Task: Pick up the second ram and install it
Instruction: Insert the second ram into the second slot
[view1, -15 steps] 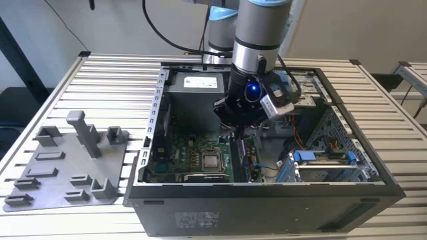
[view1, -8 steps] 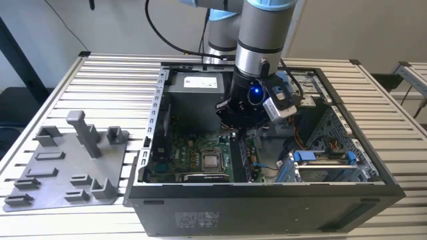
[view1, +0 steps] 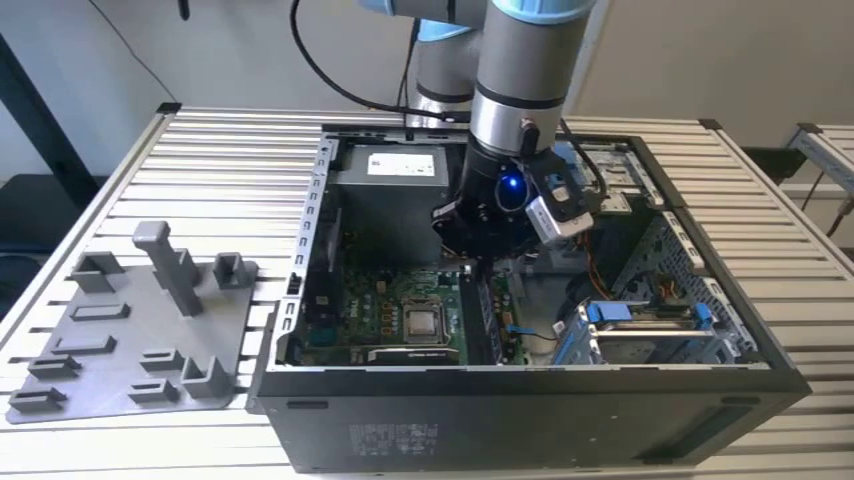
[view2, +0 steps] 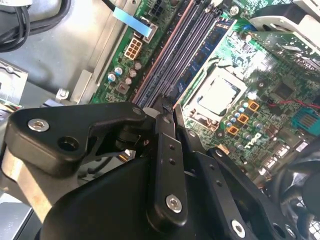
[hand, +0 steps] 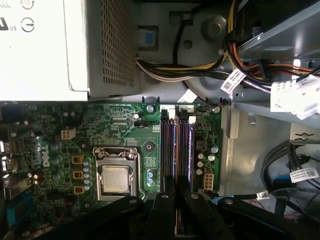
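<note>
A slatted metal tabletop (view1: 200, 150) carries everything, with a pale wall behind it. At the exterior view's left lies a grey plastic tray (view1: 120, 340) with a tall post (view1: 171, 265) and several low blocks. To its right stands an open black PC case (view1: 534, 410), its green motherboard (view1: 387, 315) showing a bare CPU (view1: 424, 322) and, farther right, blue drive brackets (view1: 641, 315). The arm (view1: 527, 70) reaches down into the case, and the claw (view1: 470, 255) hangs just above the memory slots (hand: 175, 150). In the second wrist view the claw's (view2: 167, 112) fingers (view2: 167, 150) stand closed on a ram over the slots. The ram (view2: 212, 45) that looks nearest the CPU is the one in the claw; I cannot tell if it is the second ram.
</note>
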